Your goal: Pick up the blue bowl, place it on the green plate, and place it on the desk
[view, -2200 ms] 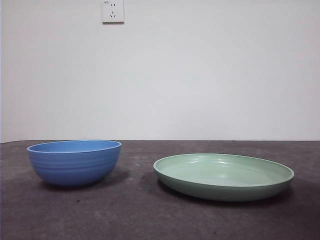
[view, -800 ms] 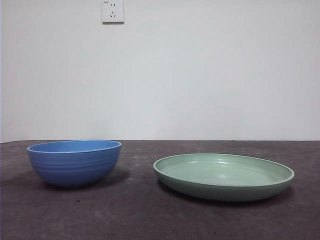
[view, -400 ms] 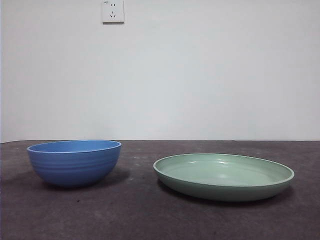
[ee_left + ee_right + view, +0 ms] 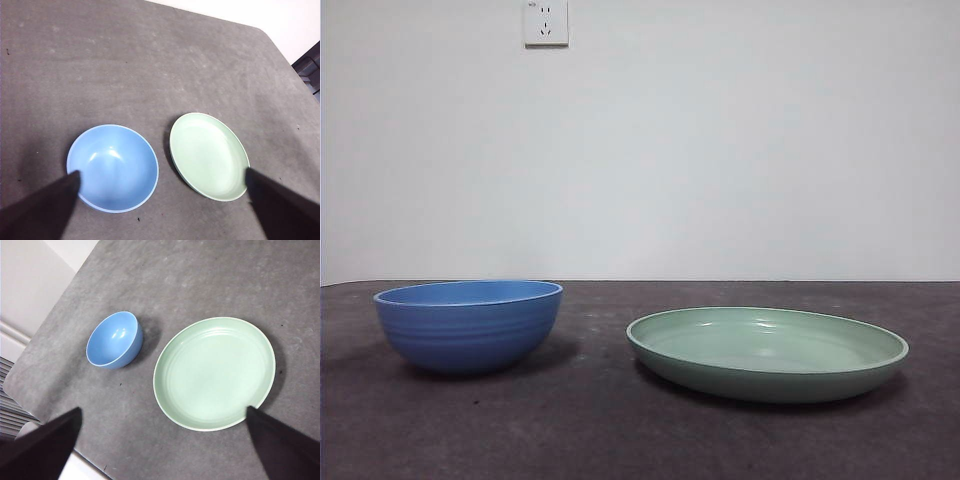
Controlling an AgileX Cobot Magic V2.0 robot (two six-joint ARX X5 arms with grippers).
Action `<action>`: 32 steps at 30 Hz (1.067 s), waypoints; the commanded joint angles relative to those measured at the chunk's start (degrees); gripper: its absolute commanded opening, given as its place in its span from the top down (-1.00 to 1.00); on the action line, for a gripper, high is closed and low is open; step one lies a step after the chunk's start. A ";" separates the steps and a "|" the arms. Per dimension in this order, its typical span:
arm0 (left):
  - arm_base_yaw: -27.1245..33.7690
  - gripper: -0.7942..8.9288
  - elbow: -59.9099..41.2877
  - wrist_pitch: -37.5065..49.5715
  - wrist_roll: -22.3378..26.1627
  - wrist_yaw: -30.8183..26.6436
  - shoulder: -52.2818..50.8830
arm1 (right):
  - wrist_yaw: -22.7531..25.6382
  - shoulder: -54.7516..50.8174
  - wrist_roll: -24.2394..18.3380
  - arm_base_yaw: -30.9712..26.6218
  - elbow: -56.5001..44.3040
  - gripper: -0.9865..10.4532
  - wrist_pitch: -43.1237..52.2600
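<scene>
The blue bowl (image 4: 469, 325) sits empty and upright on the desk (image 4: 580, 430), beside but apart from the green plate (image 4: 767, 352). It looks rigid, smooth and probably slippery, likely light; pinching the thin rim seems the best hold. Left gripper (image 4: 160, 210) and right gripper (image 4: 162, 450) hover high above, jaws spread wide, holding nothing.

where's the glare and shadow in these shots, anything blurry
Front view: soft shadows beside the blue bowl and under the green plate. Left wrist view: pale highlight inside the bowl, left gripper blurred. Right wrist view: right gripper blurred, shadow beside the bowl.
</scene>
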 commanded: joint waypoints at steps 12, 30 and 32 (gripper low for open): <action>-0.15 -0.39 1.16 -2.14 5.44 -2.05 3.10 | -0.24 0.24 -0.52 0.20 1.14 -0.18 0.04; -3.98 -0.38 1.16 -1.42 7.80 -12.85 29.81 | -0.24 0.24 -0.35 0.20 1.14 -0.18 -1.25; -4.70 -0.38 1.16 0.55 7.80 -12.85 32.96 | -0.22 0.24 -0.35 0.20 1.14 -0.18 -1.22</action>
